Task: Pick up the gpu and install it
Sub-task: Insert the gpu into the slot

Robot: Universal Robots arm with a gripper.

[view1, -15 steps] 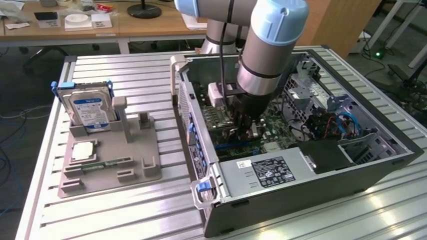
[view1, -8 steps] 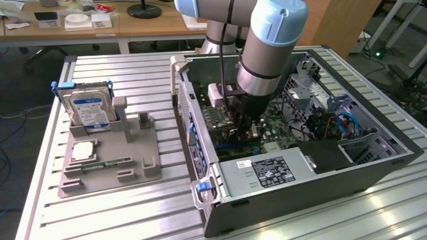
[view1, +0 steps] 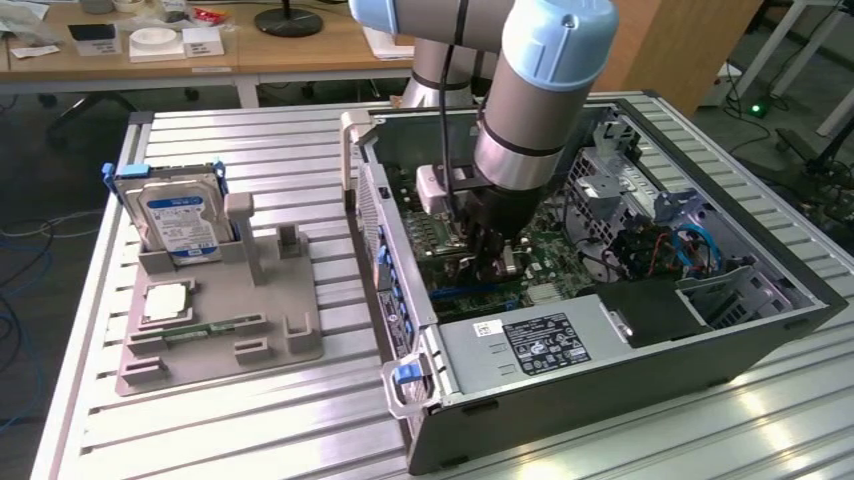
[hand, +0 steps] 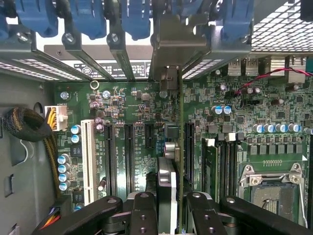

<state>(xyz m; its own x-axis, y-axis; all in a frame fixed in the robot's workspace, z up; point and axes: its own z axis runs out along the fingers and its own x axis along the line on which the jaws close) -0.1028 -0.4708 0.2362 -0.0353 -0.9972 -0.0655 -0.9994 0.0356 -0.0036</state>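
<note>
The arm was observed reaching down into the open computer case (view1: pixel 747 330), which lay on its side on the slatted metal table (view1: pixel 267 420). The gripper (view1: pixel 489 258) was positioned low over the motherboard (view1: pixel 561 270), inside the case towards its left wall in the exterior view.

In the wrist view, the gripper (hand: pixel 172 208) was seen closed on the gpu (hand: pixel 179 147), which was held edge-on between the fingers (hand: pixel 142 210). The card was standing upright over the motherboard (hand: pixel 132 103), aligned with the row of expansion slots (hand: pixel 128 156), its far end meeting the metal bracket (hand: pixel 168 44) at the rear slot openings, below the blue retainer clips (hand: pixel 88 17). Whether the card was fully seated in its slot could not be determined.

On the exterior view's left, close beside the case, a grey fixture tray (view1: pixel 214 320) was noted on the table. A hard drive with a blue label (view1: pixel 180 222) was standing upright in it, and a memory stick (view1: pixel 200 330) was lying nearer the front.
</note>
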